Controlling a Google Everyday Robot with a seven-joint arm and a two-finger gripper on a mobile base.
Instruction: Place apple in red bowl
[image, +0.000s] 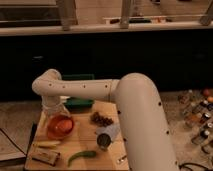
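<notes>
The red bowl (52, 131) sits on the left part of the small wooden table (85, 145). The apple (64, 125), orange-red with a paler patch, lies inside the bowl, toward its right side. My gripper (54, 109) hangs at the end of the white arm (85, 90), just above and behind the bowl's far rim, close to the apple. I cannot tell whether it touches the apple.
A green rectangular tray (79, 103) is behind the bowl and a dark bunch of grapes (101, 119) to its right. A can (105, 140) stands upright at centre. A green pepper (81, 156), a yellowish item (47, 144) and a packet (46, 157) lie in front. Bottles (200, 117) stand at right.
</notes>
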